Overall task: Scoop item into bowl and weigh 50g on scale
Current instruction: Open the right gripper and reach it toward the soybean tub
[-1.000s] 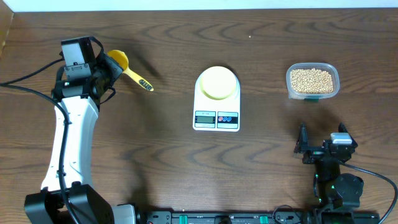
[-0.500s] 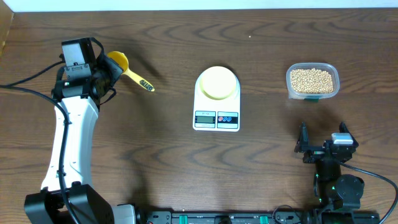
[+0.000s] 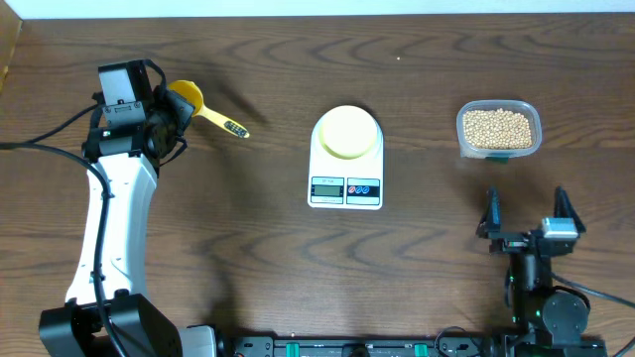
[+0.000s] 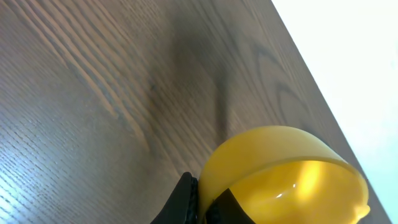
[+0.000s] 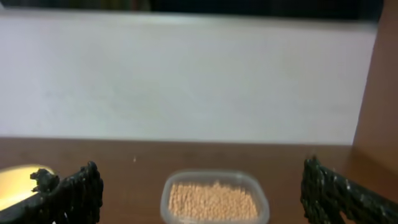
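Note:
The pale yellow bowl [image 3: 347, 132] sits on the white scale [image 3: 345, 188] at the table's middle. Beige beans [image 3: 498, 127] fill a clear plastic tub [image 3: 462, 139] at the far right. My left gripper [image 3: 171, 111] is at the far left, shut on the cup end of a bright yellow scoop [image 3: 206, 112]; the left wrist view shows the fingers [image 4: 205, 204] pinching the cup's rim [image 4: 286, 168]. My right gripper [image 3: 527, 220] is open and empty, in front of the tub. The right wrist view shows the beans [image 5: 213, 200] between its fingers [image 5: 202, 183], and the bowl's edge [image 5: 17, 180] at left.
The dark wood table [image 3: 248, 258] ends at a white wall along the far side [image 3: 298, 8]. A black cable [image 3: 40, 134] runs from the left arm toward the left edge.
My right gripper has shifted a little right and squared up toward the tub. The scoop's handle has swung slightly toward the far side in my left gripper.

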